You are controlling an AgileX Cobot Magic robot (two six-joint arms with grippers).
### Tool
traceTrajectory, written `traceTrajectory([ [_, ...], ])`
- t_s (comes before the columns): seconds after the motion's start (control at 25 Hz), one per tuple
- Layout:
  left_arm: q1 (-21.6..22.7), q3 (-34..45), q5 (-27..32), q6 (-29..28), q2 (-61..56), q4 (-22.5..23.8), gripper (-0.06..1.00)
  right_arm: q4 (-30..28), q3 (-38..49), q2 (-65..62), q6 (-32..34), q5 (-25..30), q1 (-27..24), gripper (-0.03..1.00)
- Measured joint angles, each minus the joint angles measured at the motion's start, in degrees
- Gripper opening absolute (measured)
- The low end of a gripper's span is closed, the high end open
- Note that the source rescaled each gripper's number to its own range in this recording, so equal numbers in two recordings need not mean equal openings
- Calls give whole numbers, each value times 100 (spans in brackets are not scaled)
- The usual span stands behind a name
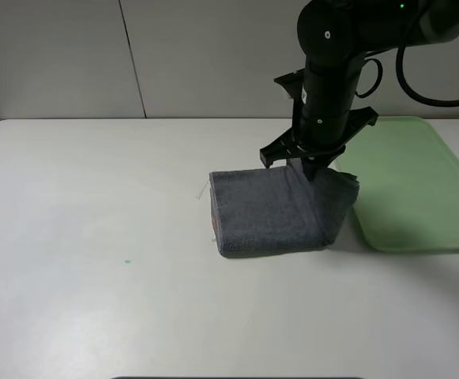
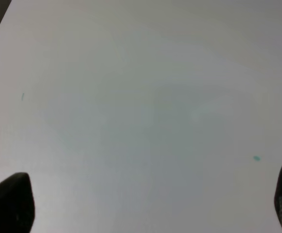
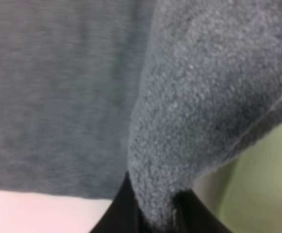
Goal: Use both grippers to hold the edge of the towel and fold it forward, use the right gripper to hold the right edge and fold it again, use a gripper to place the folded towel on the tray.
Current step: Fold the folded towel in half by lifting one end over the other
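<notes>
1. Step: I'd say the second fold is in hand. The towel (image 1: 265, 213) is already a compact grey block. Its right edge (image 1: 338, 193) is raised off the surface (image 1: 95, 237), not yet laid over. It could also be the start of the lift to the tray; I can't rule that out.
2. The right end effector (image 1: 312, 167) comes straight down on the far right part of the towel. The wrist view shows its fingers pressed together on a ridge of terry cloth (image 3: 153, 213), so it is pinching the towel.
3. The left end effector (image 2: 148, 199) is spread wide and holds nothing, with only bare surface and a small green speck (image 2: 256, 158) below it. It is not in the high view.
4. The towel sits right of the surface's centre, just beside the tray (image 1: 419, 189). The tray lies along the surface's right edge. I can't tell if the raised flap touches the tray rim.
5. Next move, if it is a fold: carry the pinched edge left across the block, lay it flat, then release. Keep the grip until the cloth lands, or the flap will likely slump back.
6. Markings: no readable brand, label or writing. There is a small orange patch (image 1: 214, 226) at the towel's left side and a green light (image 1: 403, 6) high on the arm.
</notes>
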Motion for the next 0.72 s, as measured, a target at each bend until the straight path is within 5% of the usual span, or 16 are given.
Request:
traceTrajectory([
  [0.72,0,0,0,0,0,0,100,320,-540,357,212,409,496,8],
])
